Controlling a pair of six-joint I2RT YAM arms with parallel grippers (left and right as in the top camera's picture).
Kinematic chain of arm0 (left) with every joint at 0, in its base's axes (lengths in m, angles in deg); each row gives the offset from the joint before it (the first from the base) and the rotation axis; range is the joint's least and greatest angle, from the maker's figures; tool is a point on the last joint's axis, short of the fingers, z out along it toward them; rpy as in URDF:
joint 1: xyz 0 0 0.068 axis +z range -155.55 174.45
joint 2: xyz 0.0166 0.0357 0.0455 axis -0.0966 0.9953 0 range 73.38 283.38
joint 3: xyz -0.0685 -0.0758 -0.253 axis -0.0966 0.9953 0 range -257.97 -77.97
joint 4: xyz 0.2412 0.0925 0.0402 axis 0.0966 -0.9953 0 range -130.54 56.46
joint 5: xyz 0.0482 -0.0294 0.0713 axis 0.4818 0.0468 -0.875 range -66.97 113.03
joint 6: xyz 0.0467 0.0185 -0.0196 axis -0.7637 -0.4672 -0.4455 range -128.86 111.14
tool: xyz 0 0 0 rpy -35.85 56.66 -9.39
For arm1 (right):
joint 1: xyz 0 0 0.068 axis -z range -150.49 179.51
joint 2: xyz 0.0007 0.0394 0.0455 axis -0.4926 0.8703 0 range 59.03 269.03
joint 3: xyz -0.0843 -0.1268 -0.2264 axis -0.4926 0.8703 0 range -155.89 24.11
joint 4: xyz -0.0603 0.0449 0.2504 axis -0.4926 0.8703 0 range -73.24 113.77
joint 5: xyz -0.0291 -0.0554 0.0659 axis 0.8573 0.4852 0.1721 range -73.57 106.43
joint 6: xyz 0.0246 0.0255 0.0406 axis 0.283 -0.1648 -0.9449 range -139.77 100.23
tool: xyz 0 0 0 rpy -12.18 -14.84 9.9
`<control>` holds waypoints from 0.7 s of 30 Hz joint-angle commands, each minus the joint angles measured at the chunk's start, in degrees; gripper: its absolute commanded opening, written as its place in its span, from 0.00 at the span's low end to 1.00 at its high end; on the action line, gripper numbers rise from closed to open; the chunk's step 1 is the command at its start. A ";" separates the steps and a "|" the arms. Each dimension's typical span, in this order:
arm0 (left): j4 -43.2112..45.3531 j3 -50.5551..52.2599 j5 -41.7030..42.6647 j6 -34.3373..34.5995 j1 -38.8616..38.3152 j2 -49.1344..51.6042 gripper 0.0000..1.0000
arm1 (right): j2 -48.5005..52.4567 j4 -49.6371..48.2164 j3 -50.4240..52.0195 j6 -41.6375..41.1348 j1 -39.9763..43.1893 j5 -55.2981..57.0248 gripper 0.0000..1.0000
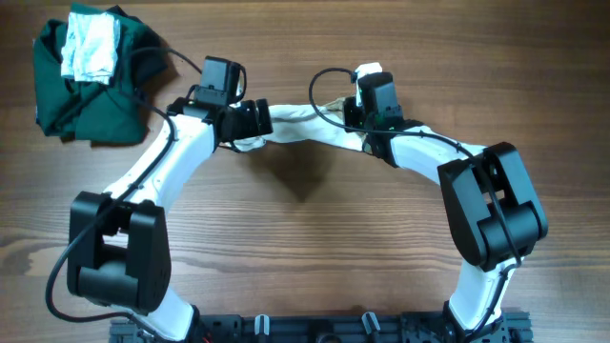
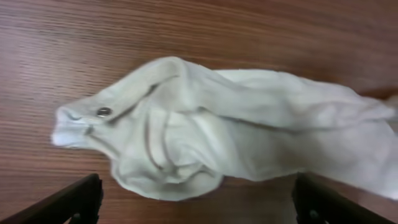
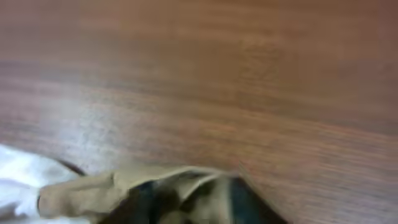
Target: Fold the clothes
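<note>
Surface: brown wood-grain table (image 1: 305, 238), matte, running under both of my grippers.

Left gripper (image 2: 198, 198): jaws spread wide, holding nothing. Both fingers (image 2: 74, 200) hang over bare wood at the near edge of the garment (image 2: 236, 130).

The garment lies directly below and ahead of the left jaws. It is cream and rumpled, stretched in a band away to that gripper's right. A small metal snap (image 2: 104, 112) sits near its left tip.

Right gripper (image 1: 367, 119): over the other end of the same band. Its wrist view is blurred, with tan cloth bunched right at the jaws and only bare wood ahead. I cannot tell whether these jaws grip the cloth or are parted.

Further out, well beyond the left gripper at the table's far left corner: a dark green heap (image 1: 95, 100) with a whitish cloth (image 1: 91, 48) on top.
</note>
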 commanded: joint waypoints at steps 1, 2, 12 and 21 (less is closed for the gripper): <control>-0.20 -0.42 1.99 -3.30 -2.93 -0.63 0.98 | 0.50 0.44 -4.94 -0.35 0.07 3.58 0.55; -0.26 -0.42 2.03 -3.28 -3.69 -0.63 0.99 | 0.50 1.36 -5.92 -0.42 0.09 3.48 0.59; 7.23 -0.35 4.39 -4.37 -6.67 1.70 0.80 | 0.04 14.51 -12.09 -2.51 0.07 -1.11 0.99; 9.94 -0.35 9.88 -4.37 -6.67 8.72 0.39 | -2.97 25.68 -15.78 -3.85 0.07 -6.21 0.99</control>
